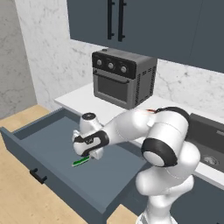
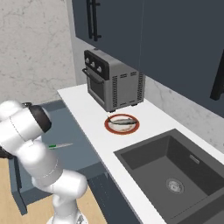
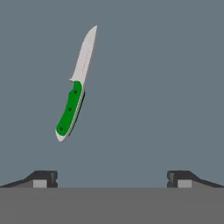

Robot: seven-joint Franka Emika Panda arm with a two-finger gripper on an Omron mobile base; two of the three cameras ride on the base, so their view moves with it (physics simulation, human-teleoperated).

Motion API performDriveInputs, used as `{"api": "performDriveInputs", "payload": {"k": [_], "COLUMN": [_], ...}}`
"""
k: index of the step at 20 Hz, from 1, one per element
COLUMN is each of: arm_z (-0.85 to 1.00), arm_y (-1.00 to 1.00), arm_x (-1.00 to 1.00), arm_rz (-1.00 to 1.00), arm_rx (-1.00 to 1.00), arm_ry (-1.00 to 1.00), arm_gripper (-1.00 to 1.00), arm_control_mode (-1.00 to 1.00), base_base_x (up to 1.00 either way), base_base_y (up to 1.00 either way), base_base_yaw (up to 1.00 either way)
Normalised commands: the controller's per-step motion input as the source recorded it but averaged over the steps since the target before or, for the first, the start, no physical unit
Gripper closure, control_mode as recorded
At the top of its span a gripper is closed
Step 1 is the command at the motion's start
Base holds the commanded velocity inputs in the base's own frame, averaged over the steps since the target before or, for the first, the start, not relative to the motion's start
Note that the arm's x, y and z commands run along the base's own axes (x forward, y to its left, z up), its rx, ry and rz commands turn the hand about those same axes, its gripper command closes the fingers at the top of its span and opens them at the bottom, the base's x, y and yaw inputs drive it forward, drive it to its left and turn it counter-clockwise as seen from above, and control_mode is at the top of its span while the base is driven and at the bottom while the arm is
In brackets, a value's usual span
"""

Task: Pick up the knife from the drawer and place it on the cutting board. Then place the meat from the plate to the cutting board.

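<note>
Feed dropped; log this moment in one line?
fingers: open, above | green-handled knife: flat in open blue-grey drawer | nothing held

The knife (image 3: 75,89) has a smooth, bright silvery blade that looks like polished metal, and a glossy green handle that reads as plastic, dotted with small dark rivets. It lies on the floor of the drawer (image 1: 52,144), a flat, matt blue-grey surface with no grain or texture. The toaster oven (image 1: 123,77) looks like brushed grey metal with dark vents. The counter (image 2: 87,113) is smooth and white, the wall (image 2: 35,48) behind it veined like marble. The sink (image 2: 175,170) is dark and matt. The plate (image 2: 122,124) looks glazed, and the meat (image 2: 121,121) has a dull silvery sheen.
</note>
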Motion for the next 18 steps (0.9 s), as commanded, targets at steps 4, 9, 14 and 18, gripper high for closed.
{"api": "performDriveInputs", "payload": {"k": [4, 9, 14, 18], "arm_z": [-0.23, -0.22, -0.33, -0.49], "arm_y": [0.00, 0.00, 0.00, 0.00], "arm_x": [0.27, 0.35, 0.30, 0.14], "arm_rz": [0.00, 0.00, 0.00, 0.00], "arm_rx": [-0.06, -0.03, -0.05, -0.10], "arm_ry": [0.00, 0.09, 0.05, 0.00], "arm_gripper": [-1.00, -1.00, -1.00, -1.00], "arm_control_mode": [-1.00, -1.00, -1.00, -1.00], "base_base_x": [0.00, 0.00, 0.00, 0.00], "base_base_y": [0.00, 0.00, 0.00, 0.00], "base_base_yaw": [0.00, 0.00, 0.00, 0.00]}}
